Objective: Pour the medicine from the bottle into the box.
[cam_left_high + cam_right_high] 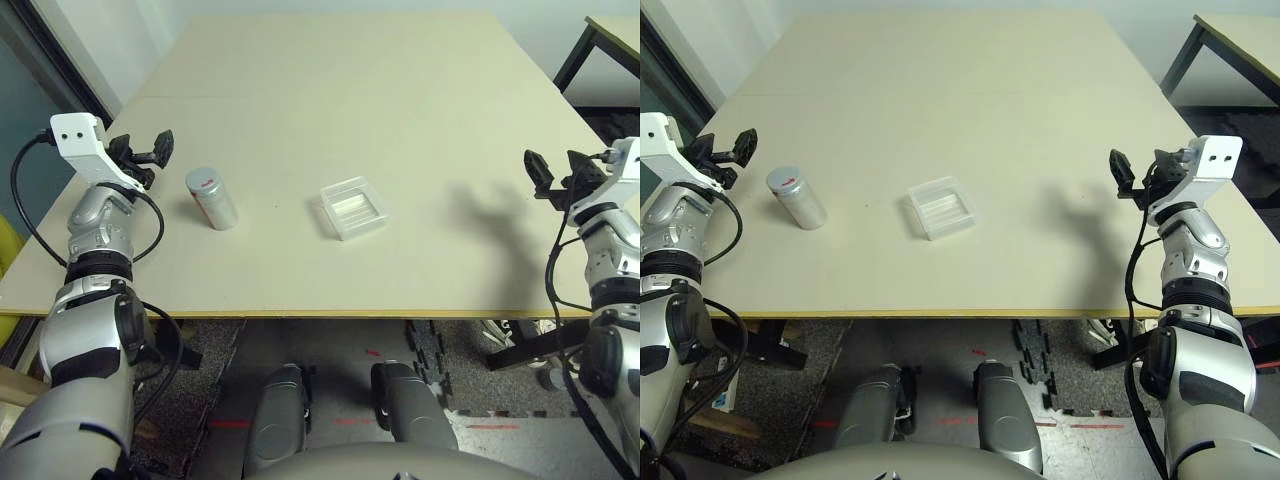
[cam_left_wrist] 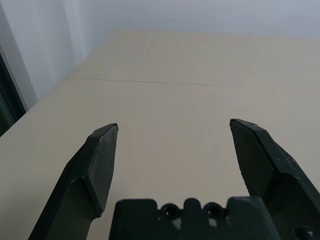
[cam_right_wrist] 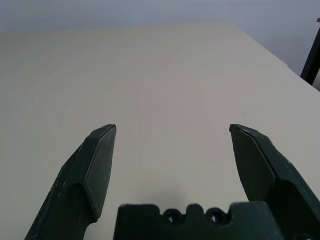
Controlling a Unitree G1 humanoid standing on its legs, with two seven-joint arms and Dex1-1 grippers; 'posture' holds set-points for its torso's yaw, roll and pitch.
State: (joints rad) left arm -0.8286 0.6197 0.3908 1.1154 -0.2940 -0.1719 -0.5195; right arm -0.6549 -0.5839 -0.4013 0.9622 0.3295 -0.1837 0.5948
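The bottle (image 1: 212, 198) stands upright, cap end up; both grippers' fingers spread, empty.

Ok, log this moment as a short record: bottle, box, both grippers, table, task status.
bottle: bottle stands on the table's left part, grey cap on, red mark on its label
box: clear box lies near the table's middle, to the right of the bottle, apart from it
left gripper: left gripper open, holds nothing, just left of the bottle, not touching it
right gripper: right gripper open, holds nothing, at the table's right edge, far from the box
table: beige table
task status: nothing grasped, pouring not yet begun
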